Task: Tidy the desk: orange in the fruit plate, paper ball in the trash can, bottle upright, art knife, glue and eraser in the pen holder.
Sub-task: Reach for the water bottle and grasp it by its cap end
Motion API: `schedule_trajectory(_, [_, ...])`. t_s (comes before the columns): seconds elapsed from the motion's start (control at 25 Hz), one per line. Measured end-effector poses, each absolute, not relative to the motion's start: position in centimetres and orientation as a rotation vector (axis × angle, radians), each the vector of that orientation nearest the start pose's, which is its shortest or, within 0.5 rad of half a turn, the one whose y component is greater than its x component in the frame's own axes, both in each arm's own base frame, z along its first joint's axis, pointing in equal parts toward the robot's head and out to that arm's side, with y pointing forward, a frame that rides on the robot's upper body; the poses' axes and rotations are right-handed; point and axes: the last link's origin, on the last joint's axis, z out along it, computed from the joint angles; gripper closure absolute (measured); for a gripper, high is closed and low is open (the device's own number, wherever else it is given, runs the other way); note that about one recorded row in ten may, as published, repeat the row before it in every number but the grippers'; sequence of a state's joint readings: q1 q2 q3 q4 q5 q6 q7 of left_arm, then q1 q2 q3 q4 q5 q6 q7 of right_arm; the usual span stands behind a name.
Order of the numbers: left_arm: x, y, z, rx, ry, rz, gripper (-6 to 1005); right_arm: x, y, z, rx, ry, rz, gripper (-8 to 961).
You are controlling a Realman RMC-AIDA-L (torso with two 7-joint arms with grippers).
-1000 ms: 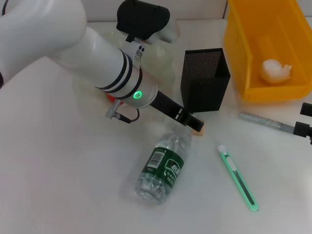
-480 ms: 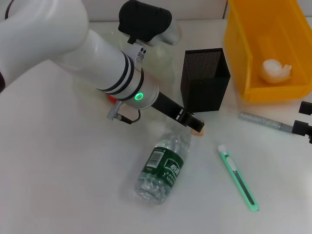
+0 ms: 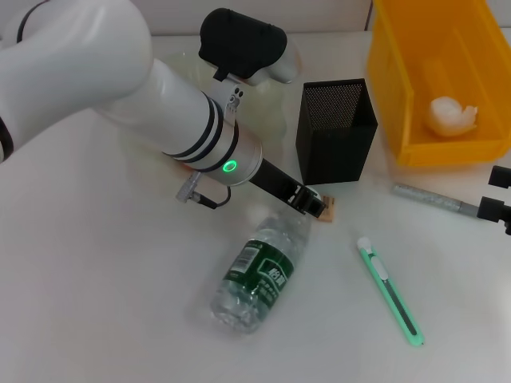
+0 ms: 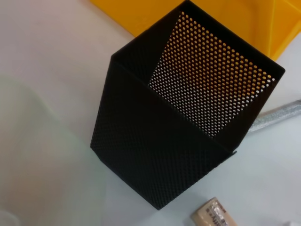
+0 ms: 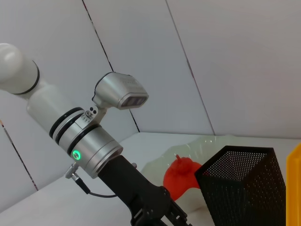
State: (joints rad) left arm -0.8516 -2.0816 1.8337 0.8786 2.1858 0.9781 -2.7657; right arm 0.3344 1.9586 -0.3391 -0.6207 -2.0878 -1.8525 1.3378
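left gripper low over the table, just above the eraser, in front of the black mesh pen holder; fingers apart, exact spacing cannot be told. water bottle lying on its side beside it. green art knife and silver glue stick lying apart; paper ball in the yellow bin. right gripper parked at the table edge.

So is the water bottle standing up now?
No, the water bottle lies on its side on the desk, its cap end near the left tool.
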Motion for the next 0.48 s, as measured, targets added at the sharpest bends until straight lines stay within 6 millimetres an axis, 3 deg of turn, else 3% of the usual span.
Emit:
schedule_trajectory(0.28, [-12.91,36.78,-12.55,-2.695,-0.997,0.242,546,33.9,25.23,7.41,-2.521,0.827,0.858,200])
schedule_trajectory(0.48, [-12.91,36.61,-12.59,-2.704,-0.983,0.243,546,33.91,25.22,7.42,-2.521,0.827,0.858,200])
